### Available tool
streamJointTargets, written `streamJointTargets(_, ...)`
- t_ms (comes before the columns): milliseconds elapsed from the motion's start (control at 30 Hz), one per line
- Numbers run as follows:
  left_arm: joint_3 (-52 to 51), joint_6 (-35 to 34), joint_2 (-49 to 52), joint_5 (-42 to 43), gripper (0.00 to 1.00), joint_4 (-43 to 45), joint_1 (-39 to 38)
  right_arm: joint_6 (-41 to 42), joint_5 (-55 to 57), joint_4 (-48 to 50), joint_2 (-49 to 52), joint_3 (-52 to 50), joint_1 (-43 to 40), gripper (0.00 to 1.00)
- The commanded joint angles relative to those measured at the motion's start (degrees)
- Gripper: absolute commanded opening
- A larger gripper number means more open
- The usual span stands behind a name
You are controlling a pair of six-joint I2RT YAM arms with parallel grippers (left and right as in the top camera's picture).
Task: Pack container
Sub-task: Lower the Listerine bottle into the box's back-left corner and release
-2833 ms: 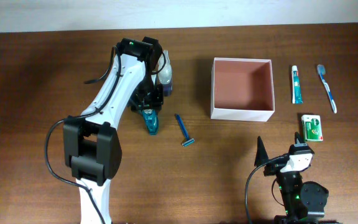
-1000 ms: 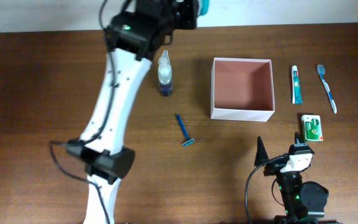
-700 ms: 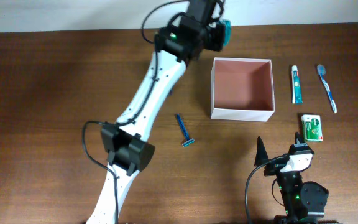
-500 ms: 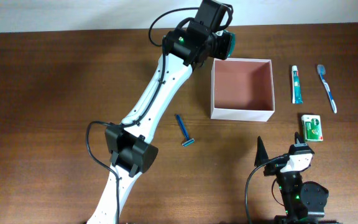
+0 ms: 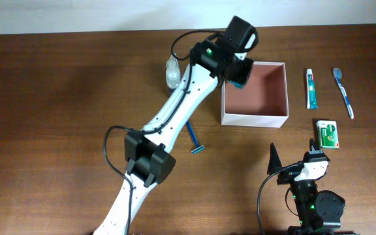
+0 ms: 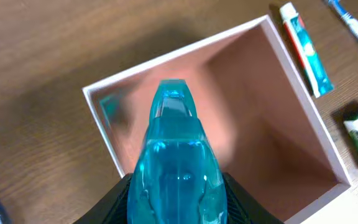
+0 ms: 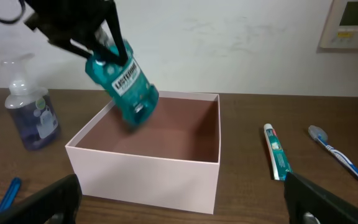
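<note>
Over the container (image 7: 143, 177), the left claw (image 5: 238, 68) grips a tilted teal mouthwash bottle (image 7: 124, 81).

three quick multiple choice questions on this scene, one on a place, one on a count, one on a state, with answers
1. Where is the mouthwash bottle?
A. lying flat on the floor
B. held tilted by the left gripper over the container
C. standing in a drawer

2. How many things lie to the right of the container in the overhead view?
A. one
B. three
C. six

3. What state is the right gripper in?
A. open, holding nothing
B. shut on a sponge
C. shut on a cup

Answers:
1. B, the right wrist view shows the teal bottle gripped near its top, hanging over the box opening.
2. B, the toothpaste, toothbrush and green box are there.
3. A, its fingers stand wide apart with nothing between them.
</note>
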Motion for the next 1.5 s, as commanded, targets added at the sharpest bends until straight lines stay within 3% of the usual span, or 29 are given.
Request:
streamJointTargets(0, 1.2, 0.9, 0.0, -2.8, 0.28, 0.6, 0.2, 0.0, 0.3, -0.2, -0.4, -0.3, 0.5, 0.99)
streamJointTargets(433, 1.2, 1.0, 3.8, -5.1, 0.29, 0.0, 0.2, 0.0, 0.3, -0.2, -0.4, -0.3, 0.5, 0.99)
streamJointTargets(467, 1.2, 1.0, 3.8, -5.1, 0.33, 0.0, 0.2, 0.0, 0.3, -0.2, -0.4, -0.3, 0.5, 0.99)
streamJointTargets(500, 1.2, 1.0, 3.8, -5.1, 0.59, 0.0, 0.2, 0.0, 0.3, -0.2, -0.4, -0.3, 0.5, 0.98)
streamJointTargets(533, 1.2, 1.0, 3.8, -5.1, 0.63, 0.0, 0.2, 0.0, 0.3, -0.2, -0.4, -0.3, 0.5, 0.99)
streamJointTargets(933, 1.2, 1.0, 3.8, -5.2, 0.6, 1.4, 0.6, 0.0, 0.3, -0.2, -0.4, -0.3, 0.5, 0.98)
streamJointTargets(1100, 4.4, 4.9, 3.7, -5.1, 0.64, 1.4, 0.6, 0.0, 0.3, -0.2, -0.4, -0.3, 0.5, 0.99)
streamJointTargets(1200, 12.0, 7.2, 2.9, -5.3, 0.77, -0.6, 1.0, 0.0, 0.3, -0.2, -0.4, -0.3, 0.5, 0.99)
streamJointTargets(1267, 17.6, 7.3, 2.4, -7.7, 0.81, -4.2, 2.0, 0.0, 0.3, -0.2, -0.4, -0.3, 0.5, 0.99)
streamJointTargets(1367, 24.6, 7.3, -0.3, -13.4, 0.99, -12.9, 5.4, 0.0, 0.3, -0.2, -0.4, -0.3, 0.5, 0.99)
streamJointTargets(1467, 24.6, 7.3, -3.7, -13.7, 0.99, -20.7, 10.0, 0.0, 0.3, -0.2, -0.4, -0.3, 0.5, 0.99)
